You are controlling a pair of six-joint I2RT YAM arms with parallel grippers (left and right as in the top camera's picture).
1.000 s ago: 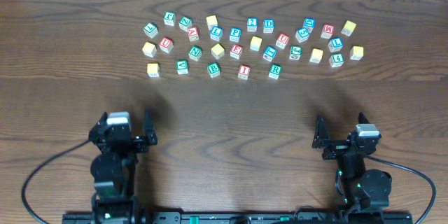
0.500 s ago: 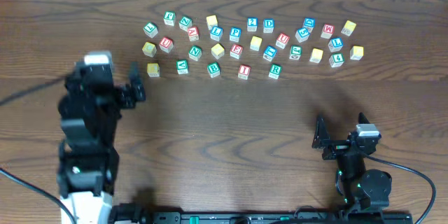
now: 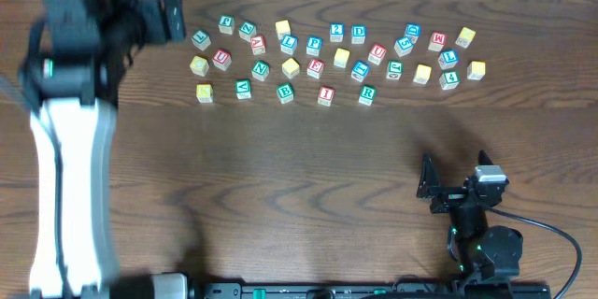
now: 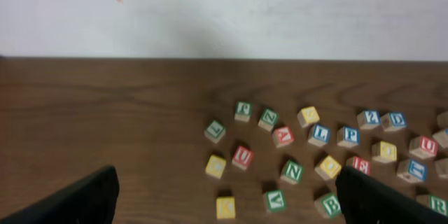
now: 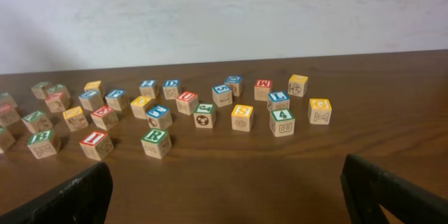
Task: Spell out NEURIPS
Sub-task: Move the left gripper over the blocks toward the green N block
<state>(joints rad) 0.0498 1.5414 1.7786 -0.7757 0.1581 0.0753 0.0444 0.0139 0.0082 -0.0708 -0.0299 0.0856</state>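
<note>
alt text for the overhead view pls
About thirty small wooden alphabet cubes with coloured frames lie scattered in a loose band across the far side of a dark wooden table. The left arm extends to the band's left end; the right arm sits near the front edge, jaws open.

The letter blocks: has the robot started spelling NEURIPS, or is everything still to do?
Done: nothing; the blocks lie jumbled, no word laid out. In hand: the left gripper hovers open and empty by the cluster's left end; the right gripper sits open, far from them. Left: all seven letters, including green N and red I.
</note>
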